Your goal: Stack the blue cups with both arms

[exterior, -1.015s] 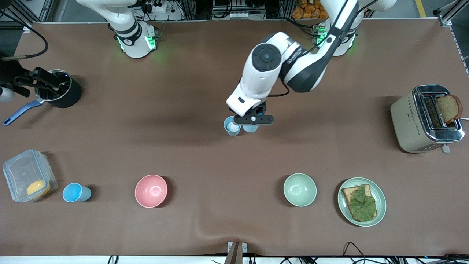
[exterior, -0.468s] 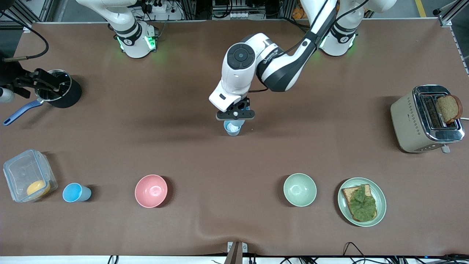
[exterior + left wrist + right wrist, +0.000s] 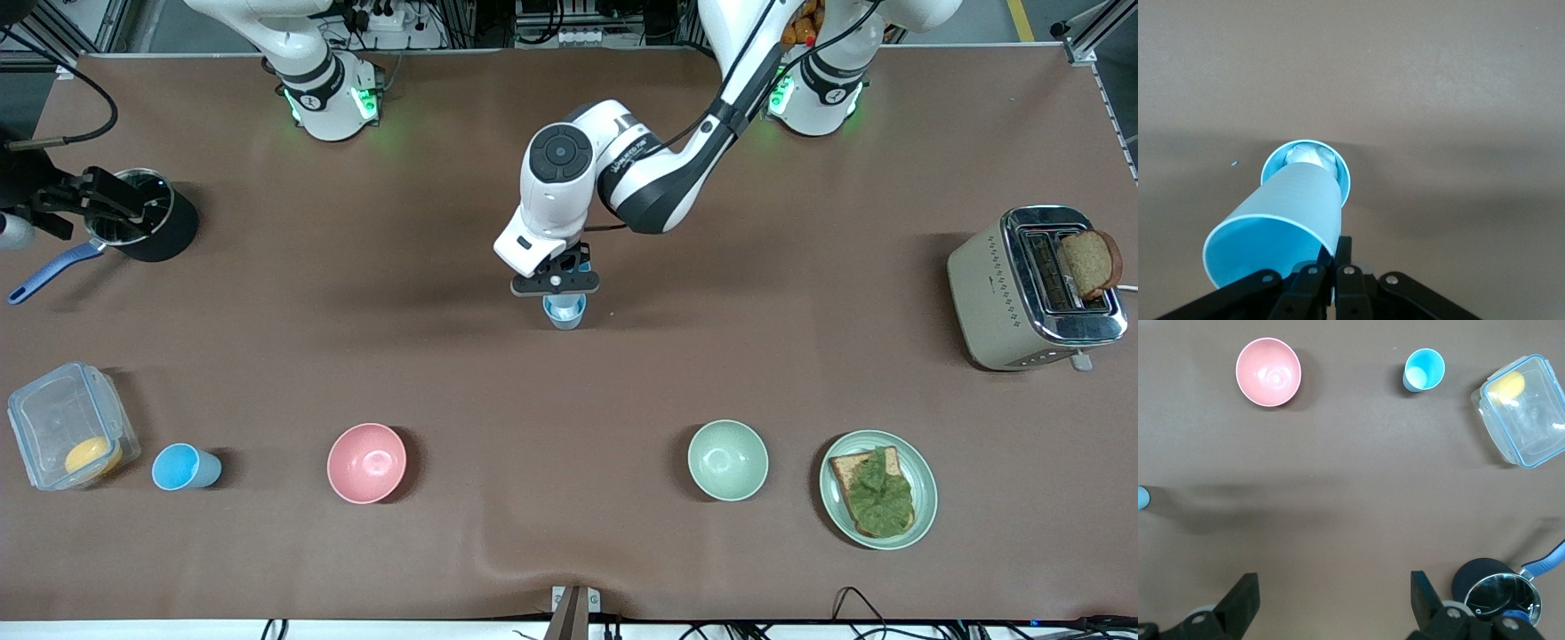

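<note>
1. My left end effector [image 3: 555, 284] is closed on a blue cup [image 3: 1275, 229], holding it over the standing cup [image 3: 564, 313] at mid-tabletop [image 3: 569, 391]; the held cup's base sits just above that rim.
2. The standing cup shows a whitish patch [image 3: 1309, 157] inside.
3. A third cup [image 3: 184, 468] stands between the clear container [image 3: 69, 425] and the pink bowl [image 3: 366, 462].
4. My right end effector [image 3: 1331, 600] waits with its fingers spread wide, holding nothing, above the black pot [image 3: 1495, 592].

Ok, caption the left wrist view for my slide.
Left gripper holds a light-blue plastic cup tilted over an upright light-blue cup with a whitish patch inside.
</note>
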